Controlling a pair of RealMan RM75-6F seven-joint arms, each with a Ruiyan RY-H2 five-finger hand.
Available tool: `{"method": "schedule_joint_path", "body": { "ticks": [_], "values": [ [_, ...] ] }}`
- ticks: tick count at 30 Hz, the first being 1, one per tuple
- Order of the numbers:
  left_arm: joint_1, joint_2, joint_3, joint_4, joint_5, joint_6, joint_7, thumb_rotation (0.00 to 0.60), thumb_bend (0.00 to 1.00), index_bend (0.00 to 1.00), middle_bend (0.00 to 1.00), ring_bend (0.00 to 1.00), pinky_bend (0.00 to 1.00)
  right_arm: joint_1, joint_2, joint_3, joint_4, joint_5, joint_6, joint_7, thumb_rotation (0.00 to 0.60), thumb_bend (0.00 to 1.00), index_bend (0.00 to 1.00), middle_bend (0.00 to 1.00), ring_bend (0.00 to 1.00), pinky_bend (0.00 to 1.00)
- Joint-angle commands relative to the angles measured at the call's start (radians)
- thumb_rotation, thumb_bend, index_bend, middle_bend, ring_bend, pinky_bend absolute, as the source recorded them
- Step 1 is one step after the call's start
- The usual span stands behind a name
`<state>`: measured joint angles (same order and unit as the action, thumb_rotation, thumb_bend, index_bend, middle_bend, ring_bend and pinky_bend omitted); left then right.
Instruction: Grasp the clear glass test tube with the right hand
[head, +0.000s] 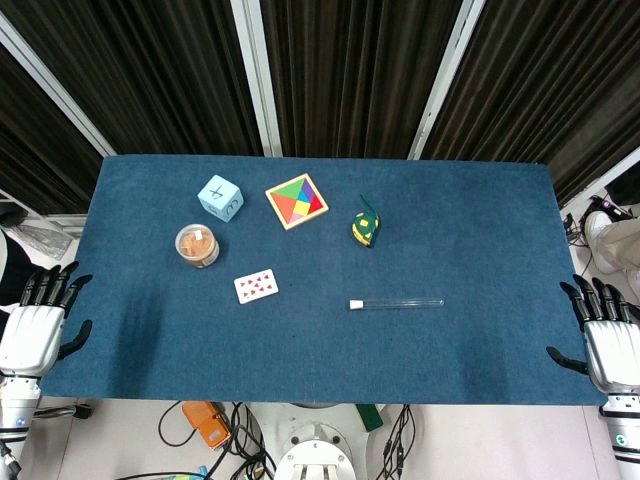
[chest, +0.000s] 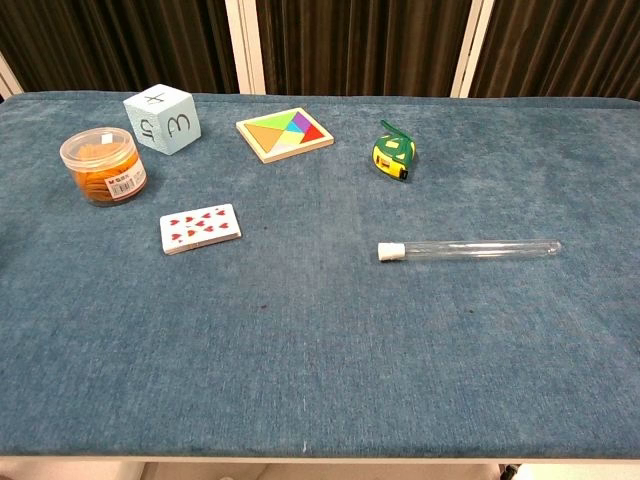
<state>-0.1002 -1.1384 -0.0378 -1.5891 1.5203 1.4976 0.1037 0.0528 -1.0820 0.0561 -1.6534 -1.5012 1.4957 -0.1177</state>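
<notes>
**Test tube not yet reached; right hand parked at the tabletop's edge**

The right hand (head: 610, 340) is seen in the head view at the right edge of the tabletop (head: 480, 350), its fingers spread and nothing held in them. It is not shown in the chest view. The left hand (head: 40, 325) is placed likewise at the left edge, fingers apart and empty.

The test tube (chest: 470, 249) is found lying flat on the blue cloth, right of the middle and toward the near side, with its white cap (chest: 391, 251) turned to the left and its rounded end pointed toward the right hand. It is well apart from that hand, and nothing touches it.

The task is judged to be at its very start: no approach is made, no contact is established, and the whole reach, descent and closing of the fingers is left to be done.

Open cloth is offered between the right hand and the tube, so a sideways approach is judged to be unobstructed. The nearest neighbour is the tape measure (chest: 394, 150), set beyond the tube toward the far side and clear of it. The playing card (chest: 200, 227), the puzzle (chest: 285, 133), the cube (chest: 162, 118) and the jar (chest: 103, 165) are kept to the left, well away. The near edge is judged distant enough that a slight roll could be tolerated.
</notes>
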Motion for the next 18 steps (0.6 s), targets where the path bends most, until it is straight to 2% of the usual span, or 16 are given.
{"method": "schedule_joint_path", "body": {
  "ticks": [1, 18],
  "values": [
    [0.001, 0.001, 0.0, 0.0, 0.002, 0.003, -0.002, 0.6, 0.34, 0.16, 0.03, 0.0, 0.04, 0.0, 0.0, 0.0, -0.001, -0.001, 0.0, -0.002, 0.6, 0.14, 0.18, 0.12, 0.07, 0.11],
    [0.004, -0.001, 0.002, -0.002, 0.008, 0.01, 0.007, 0.6, 0.34, 0.16, 0.03, 0.0, 0.04, 0.004, 0.0, 0.004, 0.005, 0.011, -0.012, 0.013, 0.6, 0.14, 0.18, 0.12, 0.07, 0.11]
  ]
}}
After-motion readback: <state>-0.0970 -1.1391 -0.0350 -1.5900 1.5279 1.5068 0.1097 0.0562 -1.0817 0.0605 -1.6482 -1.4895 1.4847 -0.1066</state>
